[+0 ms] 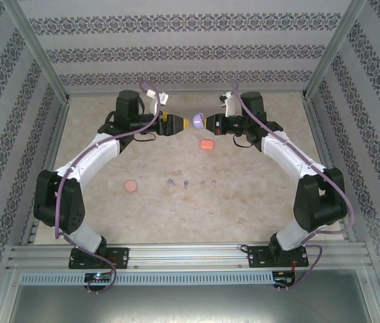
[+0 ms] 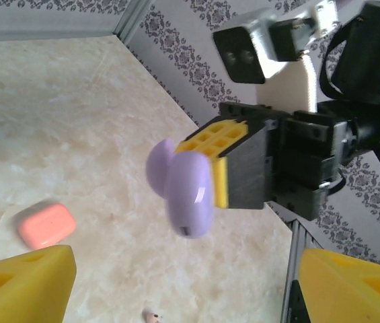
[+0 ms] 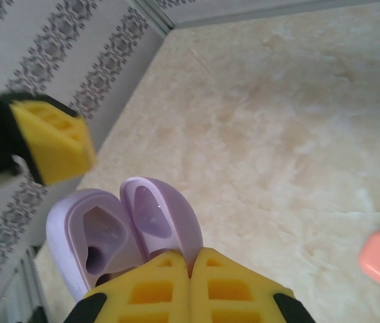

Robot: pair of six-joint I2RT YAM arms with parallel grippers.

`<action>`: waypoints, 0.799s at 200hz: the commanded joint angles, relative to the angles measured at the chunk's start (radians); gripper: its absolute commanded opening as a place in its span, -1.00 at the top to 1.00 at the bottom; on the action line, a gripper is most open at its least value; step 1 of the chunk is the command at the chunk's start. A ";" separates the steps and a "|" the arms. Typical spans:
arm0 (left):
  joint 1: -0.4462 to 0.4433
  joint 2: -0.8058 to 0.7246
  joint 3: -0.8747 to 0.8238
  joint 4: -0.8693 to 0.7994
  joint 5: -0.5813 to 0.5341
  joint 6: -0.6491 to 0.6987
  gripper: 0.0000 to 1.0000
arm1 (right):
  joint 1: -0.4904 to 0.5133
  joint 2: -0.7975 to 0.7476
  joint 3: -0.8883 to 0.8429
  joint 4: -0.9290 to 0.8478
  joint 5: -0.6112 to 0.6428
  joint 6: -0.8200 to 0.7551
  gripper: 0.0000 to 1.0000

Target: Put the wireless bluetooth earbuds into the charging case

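Note:
An open purple charging case (image 1: 197,122) hangs in the air at the back of the table. My right gripper (image 3: 191,266) is shut on the edge of its lid, and both halves show empty hollows (image 3: 102,235). In the left wrist view the purple case (image 2: 190,192) sticks out from the right gripper's yellow fingers (image 2: 210,141). My left gripper (image 2: 186,262) is open, its fingers spread wide, just short of the case. Tiny purple earbuds (image 1: 170,182) and pinkish earbuds (image 1: 208,182) lie in a row mid-table. One pinkish earbud (image 2: 151,315) shows below the case.
A closed pink case (image 1: 207,145) lies on the marble table (image 1: 257,202) just below the grippers. A round orange case (image 1: 130,186) sits left of the earbud row. Patterned walls and metal rails enclose the table.

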 commanded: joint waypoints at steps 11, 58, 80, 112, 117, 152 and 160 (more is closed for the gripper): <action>0.010 0.092 0.174 -0.411 0.043 0.294 -0.74 | 0.003 0.047 0.085 -0.201 0.052 -0.261 1.00; 0.012 0.267 0.416 -0.730 0.075 0.488 -0.70 | 0.012 0.104 0.142 -0.288 0.038 -0.405 1.00; 0.013 0.330 0.504 -0.839 0.106 0.547 -0.60 | 0.030 0.123 0.165 -0.339 0.040 -0.456 1.00; 0.011 0.363 0.548 -0.896 0.165 0.588 -0.54 | 0.048 0.142 0.195 -0.388 0.039 -0.496 1.00; 0.011 0.368 0.551 -0.905 0.172 0.595 -0.53 | 0.050 0.142 0.197 -0.388 0.038 -0.496 1.00; 0.011 0.393 0.566 -0.952 0.206 0.630 -0.43 | 0.056 0.150 0.219 -0.389 0.012 -0.491 1.00; 0.011 0.396 0.564 -0.956 0.212 0.635 -0.40 | 0.059 0.149 0.223 -0.386 0.009 -0.488 1.00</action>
